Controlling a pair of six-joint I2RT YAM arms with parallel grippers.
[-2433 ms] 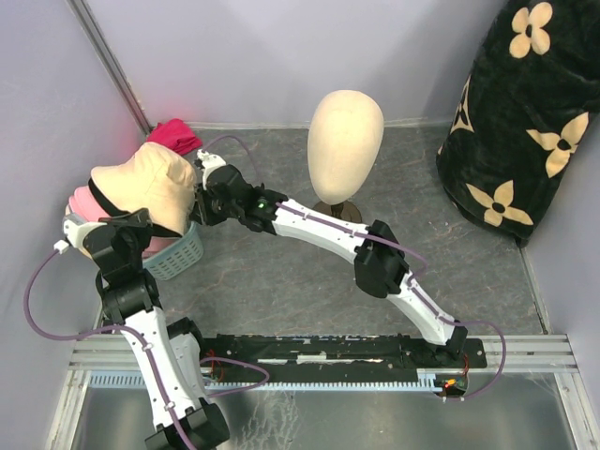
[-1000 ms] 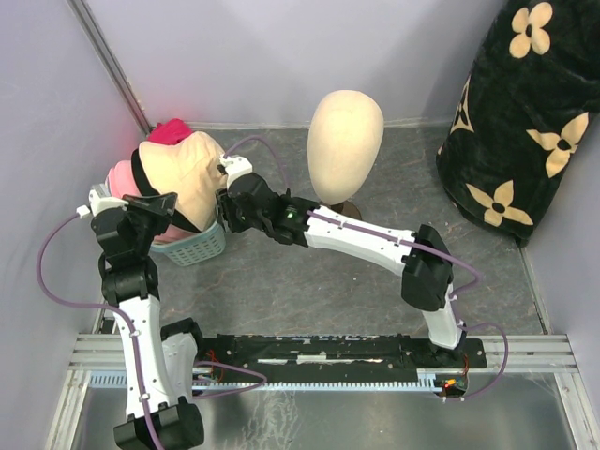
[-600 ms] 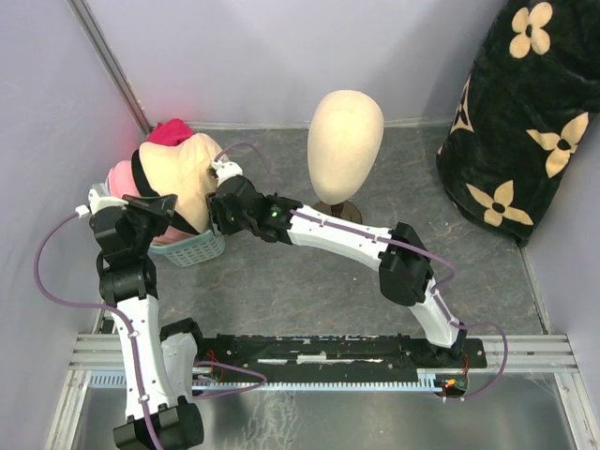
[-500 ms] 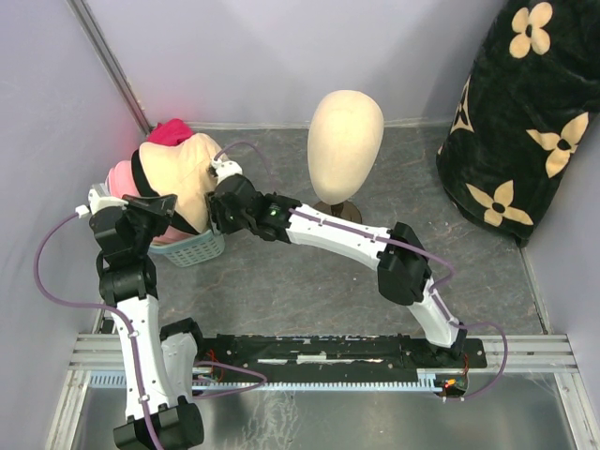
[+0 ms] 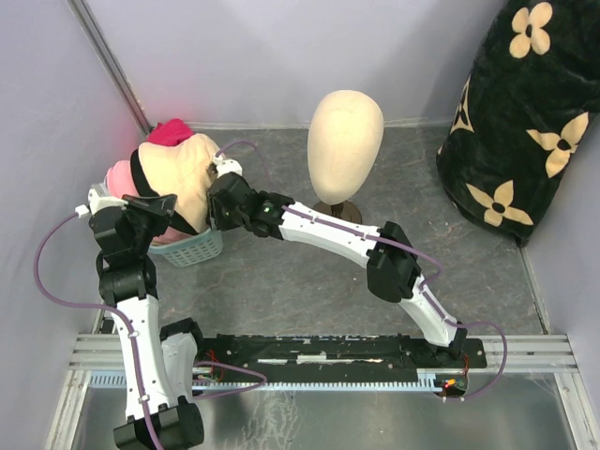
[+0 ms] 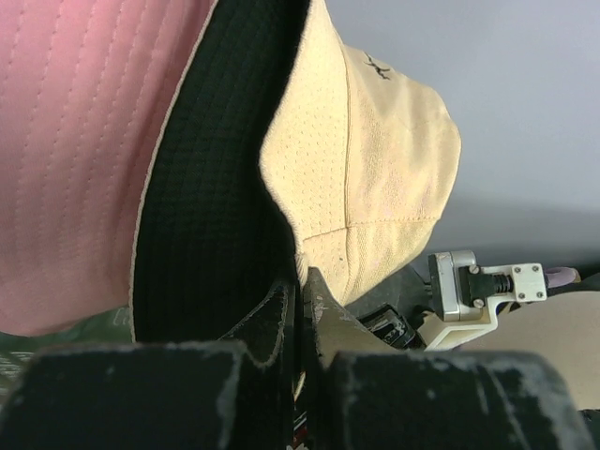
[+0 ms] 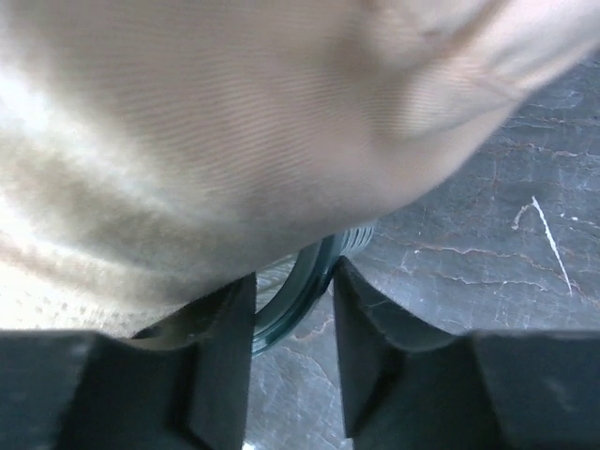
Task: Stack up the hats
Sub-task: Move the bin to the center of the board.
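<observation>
My left tool (image 6: 300, 281) is clamped shut on the brim of the beige hat (image 5: 183, 178). It holds the hat over the pink hat (image 5: 117, 176), which sits in the teal basket (image 5: 192, 251) at the far left corner of the desk (image 5: 309, 281). Black fabric (image 6: 206, 206) shows under the beige brim; I cannot tell whether it is a lining or a separate hat.

My right tool (image 7: 292, 281) reaches across from the right with its fingers parted and nothing gripped. It is nosed in under the beige crown, with the basket rim just beyond its tips. Whether it touches the cloth I cannot tell.

A magenta cloth bundle (image 5: 169, 131) lies in the corner behind the hats. The cream mannequin head (image 5: 345, 141) stands on its dark stand near the far edge, just beyond my right arm. A black flower-print bag (image 5: 525, 122) fills the far right corner.
</observation>
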